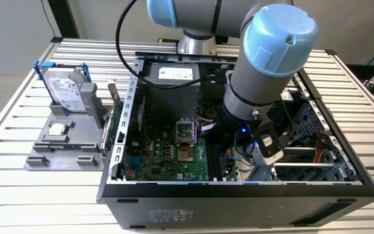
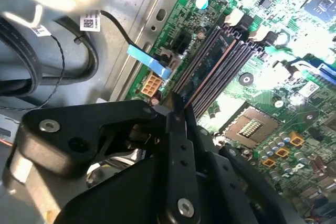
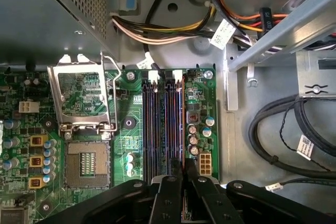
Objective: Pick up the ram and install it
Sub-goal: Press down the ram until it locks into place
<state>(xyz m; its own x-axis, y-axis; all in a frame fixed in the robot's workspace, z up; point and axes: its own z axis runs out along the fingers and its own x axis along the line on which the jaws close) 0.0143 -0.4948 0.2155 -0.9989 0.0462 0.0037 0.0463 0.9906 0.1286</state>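
On the surface [image 1: 18, 195] left of the case [image 1: 239, 195]: grey holder [image 1: 60, 151] carrying drive [image 1: 64, 92] and CPU [image 1: 58, 129]. Inside the case, over the motherboard [image 1: 164, 156]: arm [image 1: 265, 73] reaching down, hand [image 3: 184, 174] at the memory slots [image 3: 163, 124]. Fingers [image 3: 170, 198] nearly closed on the ram [image 2: 210, 64], standing on edge in a slot right of the open CPU socket [image 3: 86, 169].

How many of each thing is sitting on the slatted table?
Computer case: 1
Grey stand: 1
Hard drive: 1
CPU chip: 1
Total: 4
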